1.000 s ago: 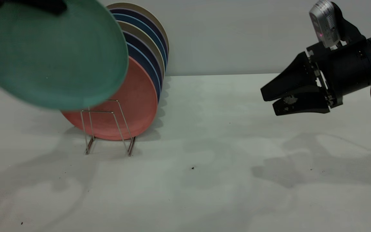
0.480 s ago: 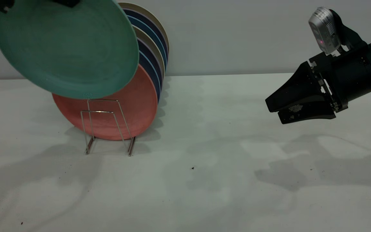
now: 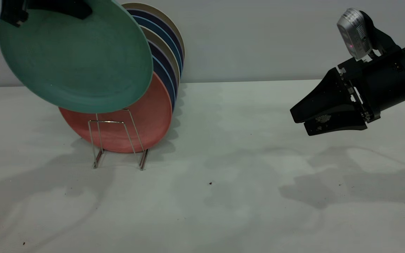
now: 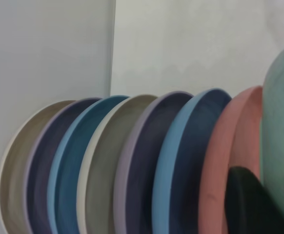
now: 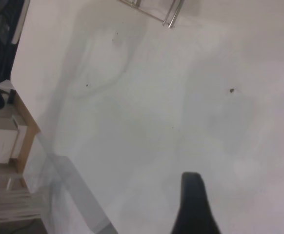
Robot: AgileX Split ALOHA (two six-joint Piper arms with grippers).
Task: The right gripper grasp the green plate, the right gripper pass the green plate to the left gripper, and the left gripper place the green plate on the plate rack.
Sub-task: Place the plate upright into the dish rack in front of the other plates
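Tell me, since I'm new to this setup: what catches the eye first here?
The green plate, held tilted in the air by the left gripper at its upper rim, just above the plate rack. Behind it a salmon-pink plate fronts a row of blue and beige plates. Far right, the right gripper hovers empty.

Soft, even overhead light, diffuse table (image 3: 223, 196) shadows (wrist views blurry).

A black wedge-shaped finger (image 5: 194, 207) of the right gripper hangs over the white tabletop (image 5: 181, 97). Thin silver wire rack feet (image 5: 154, 9) stand far off.
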